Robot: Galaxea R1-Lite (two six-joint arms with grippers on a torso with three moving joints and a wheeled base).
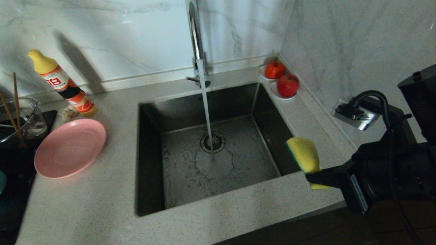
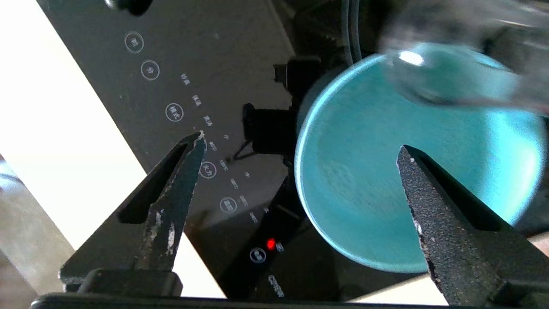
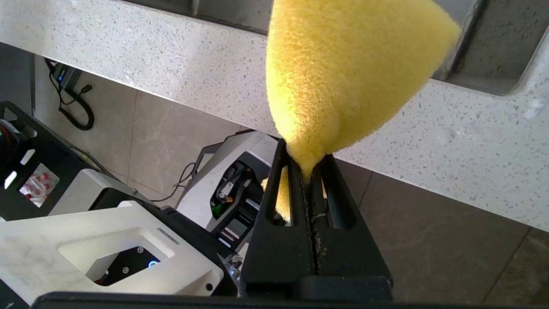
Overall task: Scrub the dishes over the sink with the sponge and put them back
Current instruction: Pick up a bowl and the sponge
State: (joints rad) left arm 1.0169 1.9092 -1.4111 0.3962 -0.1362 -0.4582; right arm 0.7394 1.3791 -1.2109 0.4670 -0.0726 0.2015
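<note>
Right end effector [image 3: 309,171] pinching sponge [image 3: 343,73], left end effector [image 2: 300,150] spread wide above bowl [image 2: 364,180]

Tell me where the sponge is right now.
In the head view the sponge is pinched in the right gripper, held at the sink's front right corner, over the counter edge.
</note>
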